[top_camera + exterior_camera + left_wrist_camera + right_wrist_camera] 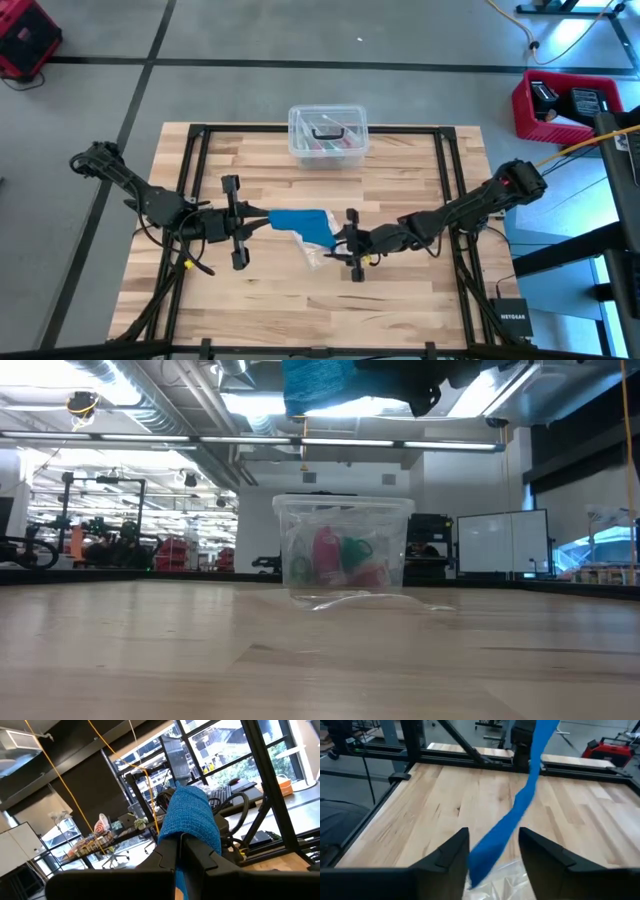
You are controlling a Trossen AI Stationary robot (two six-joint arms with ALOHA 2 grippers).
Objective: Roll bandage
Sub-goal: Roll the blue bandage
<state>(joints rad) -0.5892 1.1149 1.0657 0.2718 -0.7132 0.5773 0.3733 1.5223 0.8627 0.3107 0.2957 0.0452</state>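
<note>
Bandage point(300, 223): blue band, raised above the table's point(400, 310) middle, stretched between both grippers. We note the left gripper point(180, 851), at 9 o'clock of it, clenched on one end. Right gripper point(494, 851), at 3 o'clock, fingers apart around the band; grip we cannot tell. Clear lidded box point(327, 135) at 12 o'clock.

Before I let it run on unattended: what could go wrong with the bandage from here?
The bandage hangs in the air between both arms; the left gripper is shut on one end, while the right gripper stands open around the band, so it may slip free. A small clear bag lies right below and could get caught in the roll.
</note>
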